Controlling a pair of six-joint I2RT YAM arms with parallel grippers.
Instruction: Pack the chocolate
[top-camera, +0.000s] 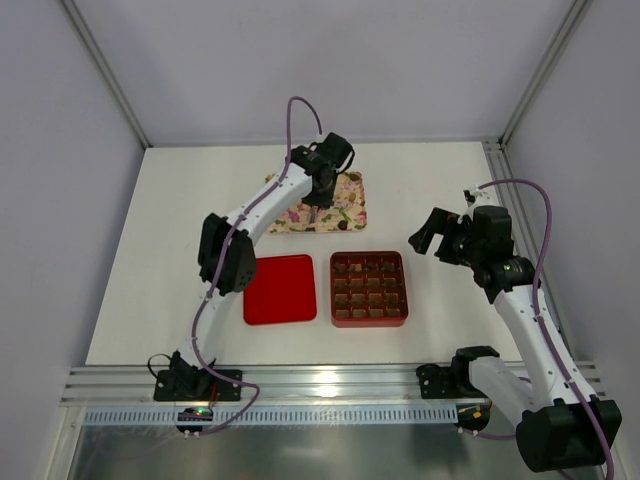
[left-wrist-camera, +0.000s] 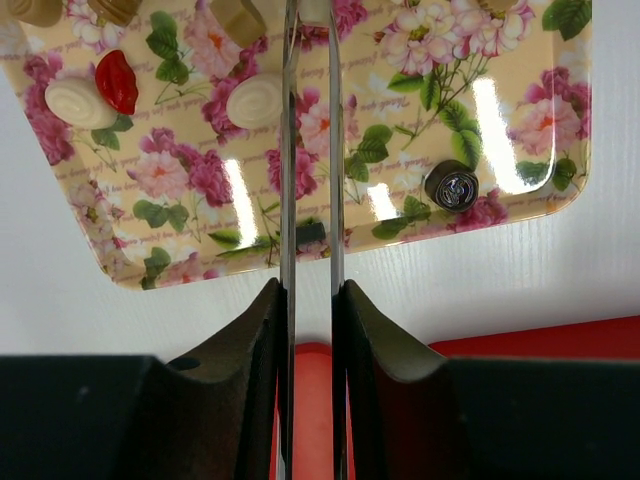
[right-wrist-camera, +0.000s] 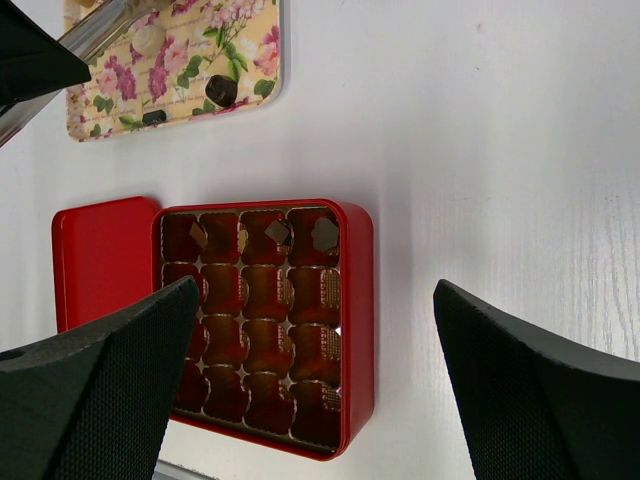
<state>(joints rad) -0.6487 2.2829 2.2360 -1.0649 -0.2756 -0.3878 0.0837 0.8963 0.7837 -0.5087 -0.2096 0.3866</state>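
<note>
Several chocolates lie on the pink-and-cream flowered tray (left-wrist-camera: 520, 100): pale swirled pieces (left-wrist-camera: 253, 100), a red lip-shaped one (left-wrist-camera: 117, 80), a dark round one (left-wrist-camera: 450, 185) and a small dark one (left-wrist-camera: 310, 235). My left gripper (left-wrist-camera: 310, 290) is shut on metal tongs (left-wrist-camera: 288, 150) that reach out over the tray (top-camera: 352, 215); their tips are out of view. The red box (top-camera: 369, 289) holds a brown gridded insert with four pieces (right-wrist-camera: 323, 233) in one end row. My right gripper (right-wrist-camera: 315, 290) is wide open and empty, raised to the right of the box (right-wrist-camera: 360, 300).
The red lid (top-camera: 280, 289) lies flat just left of the box. The left arm (top-camera: 235, 250) stretches over the lid toward the tray. White walls and a metal frame ring the table; a rail (top-camera: 330, 385) runs along its near edge.
</note>
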